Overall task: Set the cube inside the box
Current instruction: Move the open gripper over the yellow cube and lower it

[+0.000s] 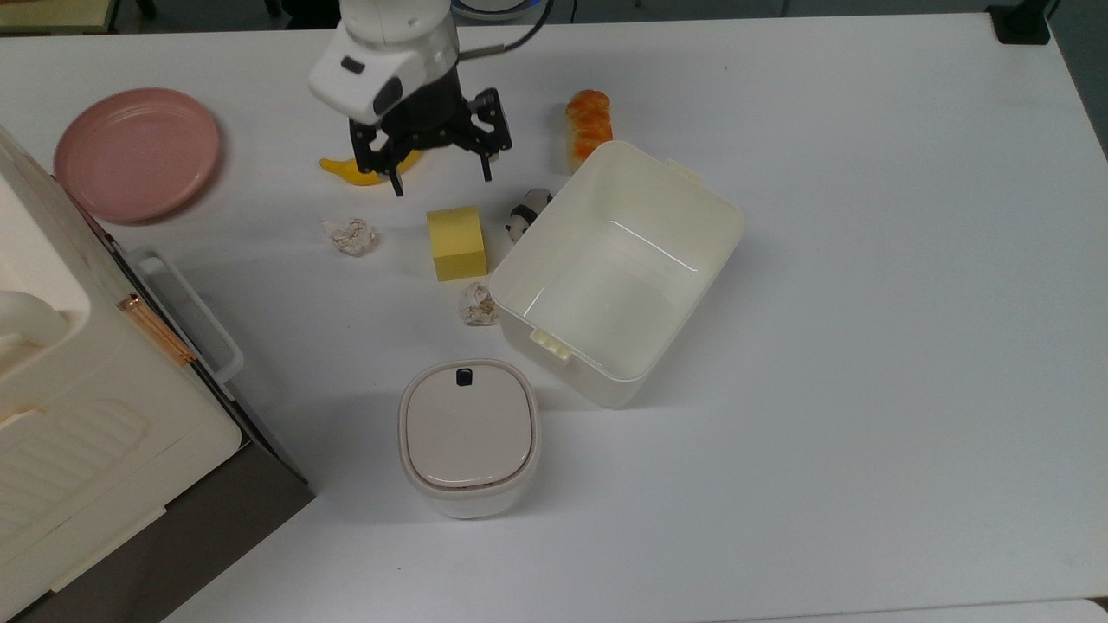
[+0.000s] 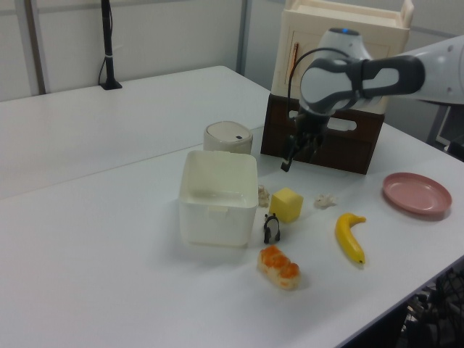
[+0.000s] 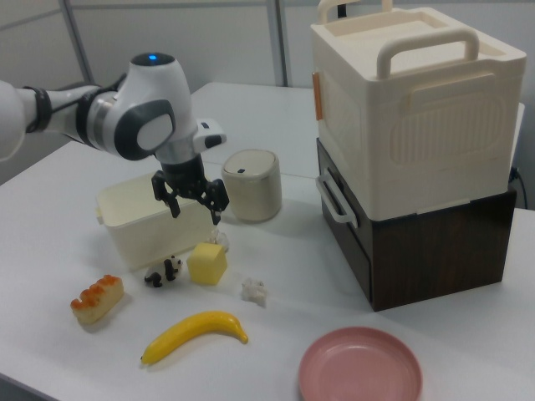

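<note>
Room: white partition panels behind, 1 wide white table, stacked cream and brown case at its edge.

Top view, surface: pink plate, banana, bread roll, 2 crumpled scraps, lidded bin, toy panda spread around.
Top view, gripper: spread wide, holding nothing, above the banana's end.
Top view, cube: flat on the table, below the gripper in the top view, slightly to the top view's right.
Top view, box: empty, just beside the cube on the top view's right.

Left view, gripper: raised, cube lower down, apart.
Left view, box: on the left view's left of the cube.

Right view, gripper: fingers parted, cube below, no contact.
Right view, judgement: short forward and downward move likely needed.
</note>
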